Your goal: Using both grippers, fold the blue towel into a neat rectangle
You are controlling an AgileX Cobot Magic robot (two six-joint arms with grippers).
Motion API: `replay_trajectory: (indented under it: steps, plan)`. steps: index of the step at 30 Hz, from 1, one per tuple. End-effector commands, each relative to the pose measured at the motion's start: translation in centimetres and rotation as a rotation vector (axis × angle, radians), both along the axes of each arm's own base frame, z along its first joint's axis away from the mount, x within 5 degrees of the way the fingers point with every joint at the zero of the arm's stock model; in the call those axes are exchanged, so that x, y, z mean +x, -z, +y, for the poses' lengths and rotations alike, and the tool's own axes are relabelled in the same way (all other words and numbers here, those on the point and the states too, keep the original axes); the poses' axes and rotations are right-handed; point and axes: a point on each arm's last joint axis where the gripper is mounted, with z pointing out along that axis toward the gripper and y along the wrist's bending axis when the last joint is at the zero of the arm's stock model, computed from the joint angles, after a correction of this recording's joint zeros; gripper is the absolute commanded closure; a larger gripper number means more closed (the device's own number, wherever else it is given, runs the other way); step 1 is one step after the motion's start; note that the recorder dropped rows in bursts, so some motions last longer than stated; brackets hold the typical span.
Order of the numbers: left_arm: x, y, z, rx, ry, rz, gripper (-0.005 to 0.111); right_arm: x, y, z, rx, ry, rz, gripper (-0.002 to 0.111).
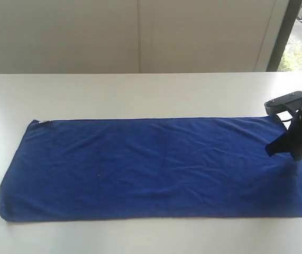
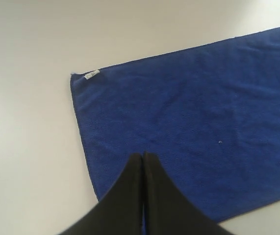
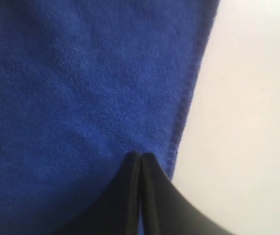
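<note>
The blue towel (image 1: 156, 166) lies spread flat and unfolded on the white table (image 1: 140, 90). Its long sides run left to right across the exterior view, and a few soft creases cross the cloth. A small white label (image 1: 44, 122) sits at its far left corner, and a loose thread hangs off the near left corner.

The right gripper (image 1: 277, 148) is at the towel's right end, over the cloth just inside the short edge and nearer the far side than the near one. In the right wrist view its two black fingers (image 3: 130, 176) are pressed together, with only a thin slit between them. The tips lie on or just above the blue cloth, close beside the stitched hem, with bare table beyond the hem. The view is too close to show whether the tips touch the cloth or have any of it pinched.

The left gripper (image 2: 143, 157) shows only in the left wrist view. Its fingers are also drawn together, tip against tip. They point at the towel's left end, a little way in from the short edge, with the labelled corner well apart from them farther along that edge. Much of the towel's left half shows beneath it, so it appears to hang clear above the cloth and grips nothing.
</note>
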Motion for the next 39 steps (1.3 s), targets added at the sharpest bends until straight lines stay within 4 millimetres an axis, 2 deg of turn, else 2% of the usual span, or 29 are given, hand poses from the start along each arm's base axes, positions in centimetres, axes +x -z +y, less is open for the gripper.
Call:
replay_trajectory:
  steps: [1, 7, 11, 15, 18, 23, 34, 39]
  plan:
    - [-0.2, 0.1, -0.1, -0.011, 0.005, 0.005, 0.107, -0.4, -3.6, -0.1, -0.009, 0.008, -0.097, 0.108]
    - [-0.2, 0.0, -0.2, -0.030, 0.000, -0.001, 0.107, -2.0, -7.9, 0.7, 0.065, 0.077, -0.154, 0.108]
    - [-0.1, -0.1, -0.2, -0.044, -0.002, -0.004, 0.107, -2.9, -8.2, -0.1, 0.100, 0.123, -0.117, 0.102]
    - [-0.2, 0.0, -0.3, -0.047, -0.001, 0.001, 0.107, -3.1, -6.5, -2.6, 0.132, 0.187, -0.080, 0.078]
    - [-0.2, 0.0, -0.3, -0.047, 0.002, 0.006, 0.107, -3.1, -5.0, -3.4, 0.209, 0.203, -0.049, 0.067]
    - [-0.2, 0.0, -0.3, -0.047, 0.002, 0.006, 0.107, -2.1, -2.6, -3.4, 0.252, 0.153, -0.045, 0.066]
    - [-0.2, 0.0, -0.3, -0.048, 0.001, 0.005, 0.107, -0.5, -0.1, -4.2, 0.205, 0.141, -0.129, 0.066]
    - [-0.2, 0.0, -0.3, -0.048, 0.001, 0.005, 0.107, -0.3, 1.4, -4.3, 0.207, 0.146, -0.112, 0.066]
